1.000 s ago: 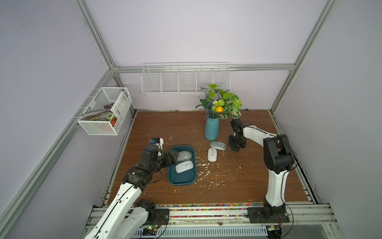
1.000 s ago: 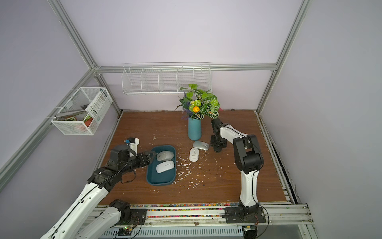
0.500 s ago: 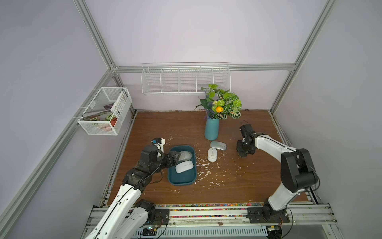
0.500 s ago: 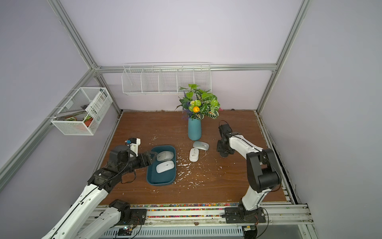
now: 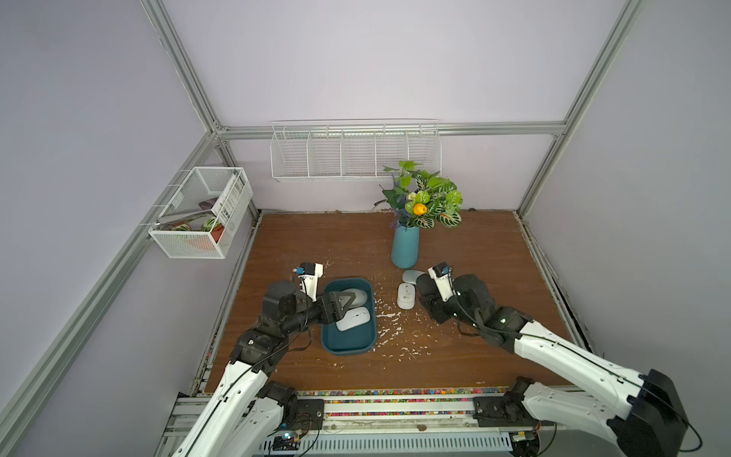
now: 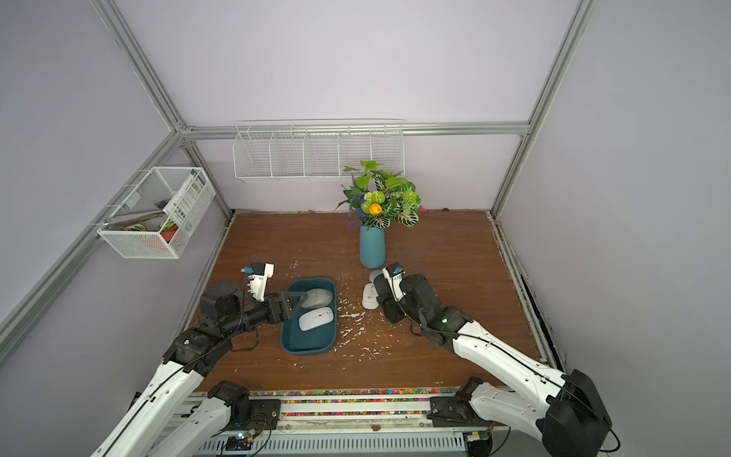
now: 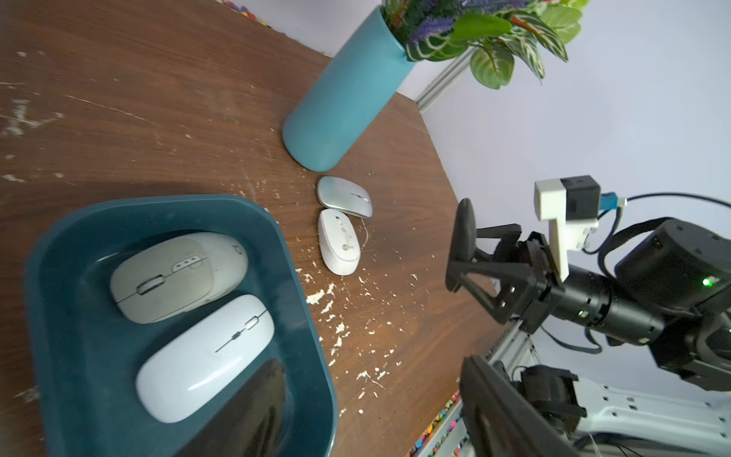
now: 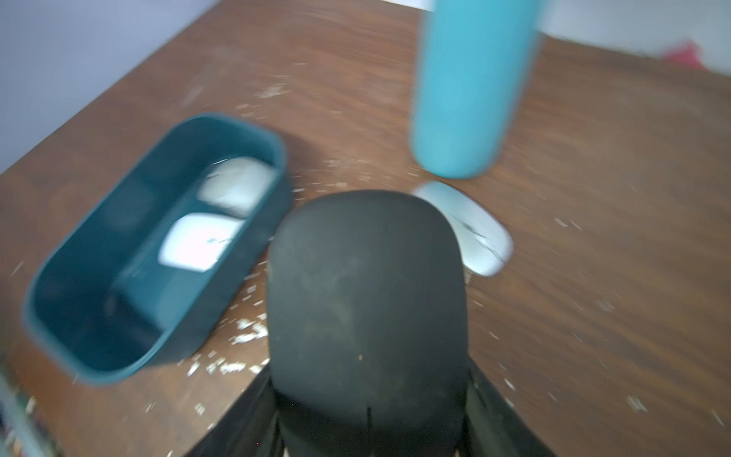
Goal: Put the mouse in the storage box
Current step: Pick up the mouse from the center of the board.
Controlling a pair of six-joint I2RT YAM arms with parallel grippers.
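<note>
The shallow dark teal plastic storage box point(image 5: 348, 344) holds two pale mice point(image 5: 353, 318); left gripper point(image 5: 348, 302) hangs released above it; right gripper point(image 5: 424, 285) holding a black mouse hovers just beside the white oval mouse point(image 5: 406, 296) on the brown wooden table point(image 5: 474, 245)

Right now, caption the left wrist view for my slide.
Storage box holds a grey mouse and a pale mouse; a silver mouse and a white mouse sit on the table by the vase.

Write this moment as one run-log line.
storage box: two mice in; table: silver mouse, white mouse out; left gripper: open; right gripper: holding black mouse
</note>
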